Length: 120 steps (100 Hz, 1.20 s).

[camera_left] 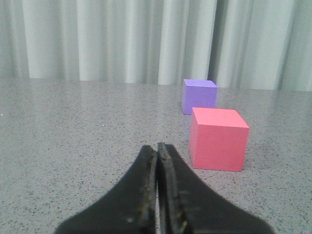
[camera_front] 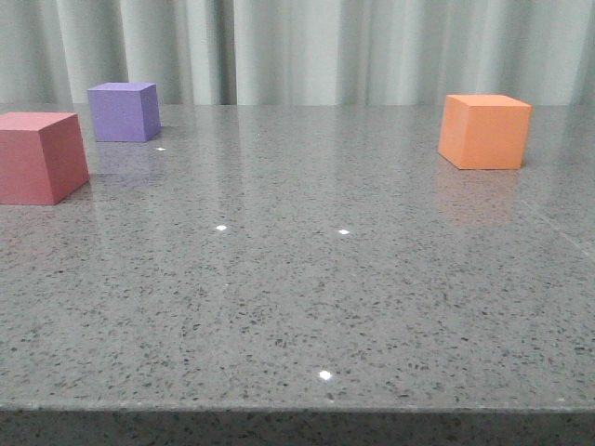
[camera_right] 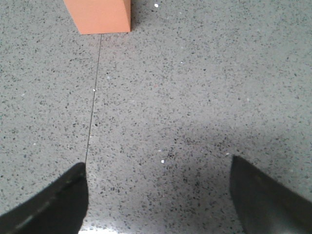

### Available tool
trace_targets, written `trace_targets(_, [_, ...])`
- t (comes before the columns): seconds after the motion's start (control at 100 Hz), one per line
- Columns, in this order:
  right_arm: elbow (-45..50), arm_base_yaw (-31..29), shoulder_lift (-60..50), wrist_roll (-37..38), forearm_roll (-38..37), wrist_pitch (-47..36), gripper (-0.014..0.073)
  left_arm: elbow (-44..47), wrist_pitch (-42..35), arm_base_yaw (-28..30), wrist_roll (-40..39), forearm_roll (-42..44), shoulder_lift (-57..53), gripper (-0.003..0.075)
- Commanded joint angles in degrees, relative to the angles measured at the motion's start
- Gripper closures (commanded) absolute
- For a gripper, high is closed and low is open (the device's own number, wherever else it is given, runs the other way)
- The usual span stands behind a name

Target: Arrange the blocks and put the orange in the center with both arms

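The orange cube (camera_right: 99, 15) is seen at upper left, ahead of the wide-spread right end effector (camera_right: 158, 195); the left end effector (camera_left: 158, 195) is closed, empty.

Left near: red cube (camera_front: 39, 156) on table (camera_front: 297, 307)
Left far: purple cube (camera_front: 124, 111), behind it, apart
Right far: orange cube (camera_front: 483, 131), well apart

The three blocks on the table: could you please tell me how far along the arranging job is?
Nothing looks done yet. The orange block sits far right, while the red block and purple block stand apart on the left, leaving the middle bare. Nothing is in hand: the left claw is shut on nothing, the right claw open above the table. All lining up remains.
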Motion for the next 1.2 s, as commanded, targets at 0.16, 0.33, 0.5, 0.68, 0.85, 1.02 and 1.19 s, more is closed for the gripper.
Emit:
trace_targets(0.16, [-5.4,0.4,4.4,0.0,4.6,-2.3,-0.004,2.4,-4.2,-0.1,-0.4,-0.5,-1.7,0.0741])
trace_targets(0.33, [-13.0,4.3,12.8,0.0,4.5,-1.6,-0.004,2.4,-4.2,-0.1,-0.4,-0.5,-1.7,0.0741])
trace_targets(0.5, [-22.0,7.2,23.6,0.0,3.0,-1.8,-0.004,2.4,-4.2,-0.1,-0.4,-0.5,-1.7,0.0741])
trace_targets(0.68, [-32.3,7.3,33.7,0.0,0.8,0.0,-0.004,2.4,-4.2,-0.1,-0.4,-0.5,-1.7,0.0741])
trace_targets(0.85, [-39.7,7.3,41.1,0.0,0.5,0.2,-0.004,2.4,-4.2,-0.1,-0.4,-0.5,-1.7,0.0741])
trace_targets(1.02, [-43.8,7.3,46.2,0.0,-0.3,-0.1,-0.004,2.4,-4.2,-0.1,-0.4,-0.5,-1.7,0.0741])
trace_targets(1.19, [-44.9,7.3,49.8,0.0,-0.3,-0.7,-0.004,2.4,-4.2,-0.1,-0.4,-0.5,-1.7,0.0741])
